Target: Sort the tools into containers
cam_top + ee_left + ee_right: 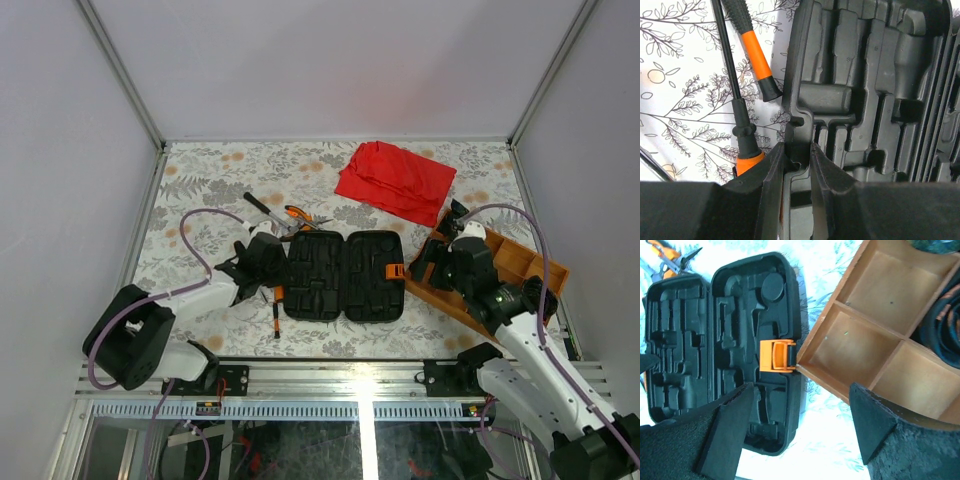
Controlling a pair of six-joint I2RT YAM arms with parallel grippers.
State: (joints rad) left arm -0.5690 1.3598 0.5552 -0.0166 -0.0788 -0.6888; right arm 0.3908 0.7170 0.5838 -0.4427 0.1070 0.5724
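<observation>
Now the left pincer (795, 165) pinches narrowly on the left rim of the open black moulded-plastic tool case (345, 275), which lies on the floral table (200, 180). Slim black-and-orange screwdrivers (755, 55) lie just beside that rim. The right pincer (801, 388) gapes wide near the case's orange latch (776, 355).

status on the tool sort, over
Left end effector clamped on case rim. Right end effector open above latch and tray. Case slots empty, tools outside.
</observation>
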